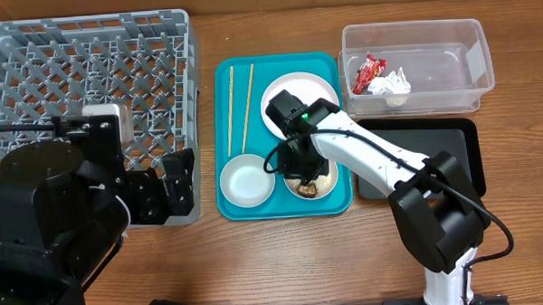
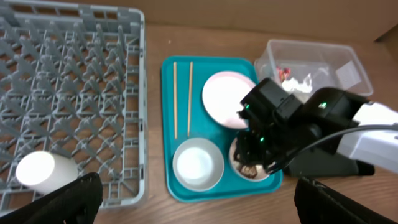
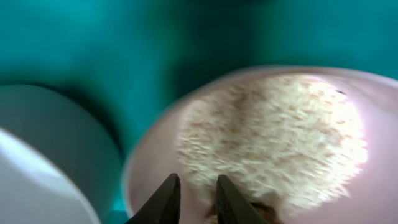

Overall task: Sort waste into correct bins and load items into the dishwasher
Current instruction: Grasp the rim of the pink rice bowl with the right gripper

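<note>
The grey dishwasher rack (image 1: pixel 88 77) holds a white cup (image 1: pixel 103 116), also in the left wrist view (image 2: pixel 40 169). My left gripper (image 1: pixel 180 185) (image 2: pixel 199 205) hangs wide open and empty over the rack's near right corner. On the teal tray (image 1: pixel 332 200) lie two chopsticks (image 1: pixel 240 108), a white plate (image 1: pixel 298 86), a pale bowl (image 1: pixel 247 182) and a pinkish bowl (image 1: pixel 325 189). My right gripper (image 1: pixel 304 174) (image 3: pixel 196 196) reaches into the pinkish bowl (image 3: pixel 155 162), jaws a narrow gap apart, nothing between them. Rice (image 3: pixel 273 137) and a brown morsel (image 3: pixel 264 213) lie beside its fingertips.
The clear tub (image 1: pixel 449 47) at the back right holds the red-and-white wrapper (image 1: pixel 370 72) and the white napkin (image 1: pixel 394 83). The black tray (image 1: pixel 443 137) sits in front of it, partly under my right arm. Bare wood runs along the near edge.
</note>
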{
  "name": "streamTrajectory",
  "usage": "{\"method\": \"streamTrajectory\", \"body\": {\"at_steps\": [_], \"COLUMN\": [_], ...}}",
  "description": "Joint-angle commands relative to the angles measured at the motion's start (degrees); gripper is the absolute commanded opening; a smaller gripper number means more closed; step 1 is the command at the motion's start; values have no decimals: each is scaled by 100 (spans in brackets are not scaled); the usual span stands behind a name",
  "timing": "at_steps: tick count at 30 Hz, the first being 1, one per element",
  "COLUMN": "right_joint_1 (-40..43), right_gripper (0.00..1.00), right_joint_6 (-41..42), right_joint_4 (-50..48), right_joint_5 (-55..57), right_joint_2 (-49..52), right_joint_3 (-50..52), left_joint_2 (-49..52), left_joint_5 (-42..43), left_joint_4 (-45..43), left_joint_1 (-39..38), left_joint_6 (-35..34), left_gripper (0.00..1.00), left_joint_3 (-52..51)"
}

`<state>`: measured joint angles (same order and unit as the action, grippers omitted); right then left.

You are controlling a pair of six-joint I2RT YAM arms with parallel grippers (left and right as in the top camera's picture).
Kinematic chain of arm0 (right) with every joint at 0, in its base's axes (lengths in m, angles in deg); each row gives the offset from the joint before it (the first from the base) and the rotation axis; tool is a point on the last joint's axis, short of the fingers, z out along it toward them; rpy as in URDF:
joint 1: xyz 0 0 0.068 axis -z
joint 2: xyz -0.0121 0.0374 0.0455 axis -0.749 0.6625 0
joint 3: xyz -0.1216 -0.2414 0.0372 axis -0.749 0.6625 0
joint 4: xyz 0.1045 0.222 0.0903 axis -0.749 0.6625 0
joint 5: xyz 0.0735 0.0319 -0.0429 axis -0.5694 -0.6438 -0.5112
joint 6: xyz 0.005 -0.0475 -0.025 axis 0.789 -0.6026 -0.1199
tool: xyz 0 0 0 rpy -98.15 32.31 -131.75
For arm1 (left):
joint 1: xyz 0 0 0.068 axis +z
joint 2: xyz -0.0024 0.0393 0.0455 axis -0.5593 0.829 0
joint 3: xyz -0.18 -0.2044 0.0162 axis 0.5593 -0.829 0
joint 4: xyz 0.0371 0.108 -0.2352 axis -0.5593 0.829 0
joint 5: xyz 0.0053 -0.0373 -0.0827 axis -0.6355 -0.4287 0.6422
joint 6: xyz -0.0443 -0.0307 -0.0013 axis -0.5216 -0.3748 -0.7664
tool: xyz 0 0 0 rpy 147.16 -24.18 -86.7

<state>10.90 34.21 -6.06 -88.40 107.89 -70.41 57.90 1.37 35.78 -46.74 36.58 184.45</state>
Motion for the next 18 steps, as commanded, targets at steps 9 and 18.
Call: {"method": "streamTrajectory", "body": {"at_steps": [9, 18], "right_joint_1": [-238, -428], "right_gripper": [28, 28], "right_joint_6": [-39, 136], "right_joint_4": [-17, -389], "right_joint_5": [186, 256], "right_joint_2": [-442, -271], "right_joint_3": [-197, 13], "left_joint_2": [83, 83], "left_joint_5": [-160, -157], "left_joint_4": [33, 48], "left_joint_1": [7, 7], "left_joint_6": [-76, -76], "left_gripper": [100, 100], "left_joint_3": [15, 15]}}
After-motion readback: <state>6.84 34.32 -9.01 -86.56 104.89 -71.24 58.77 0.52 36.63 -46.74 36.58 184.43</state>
